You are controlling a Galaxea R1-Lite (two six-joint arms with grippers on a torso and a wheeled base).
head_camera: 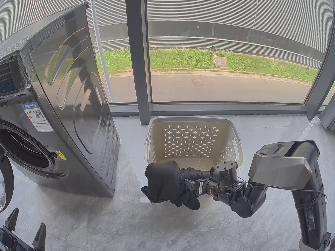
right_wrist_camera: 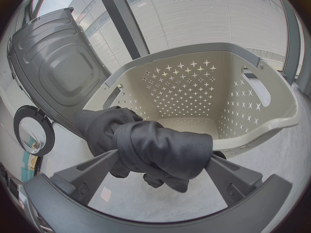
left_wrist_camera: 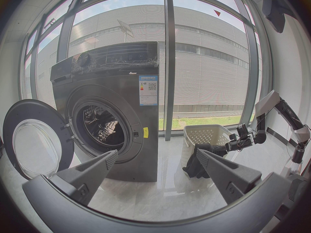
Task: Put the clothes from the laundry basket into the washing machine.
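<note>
Low at the near edge of the head view, the left claw [head_camera: 24,232] stands spread wide and empty. The right claw [head_camera: 186,185] is open around a black garment [head_camera: 164,182] hanging at the near rim of the basket [head_camera: 193,120], beside the washing machine [head_camera: 76,122]. From the left wrist, the door [left_wrist_camera: 35,146] hangs open and the drum [left_wrist_camera: 102,128] looks bare. From the right wrist, the basket's bottom lies bare, so this seems the last piece, with the carry to the drum left.

Black garment [head_camera: 164,183] bunched just outside cream laundry basket [head_camera: 190,140]; washing machine [head_camera: 69,122] door open.
</note>
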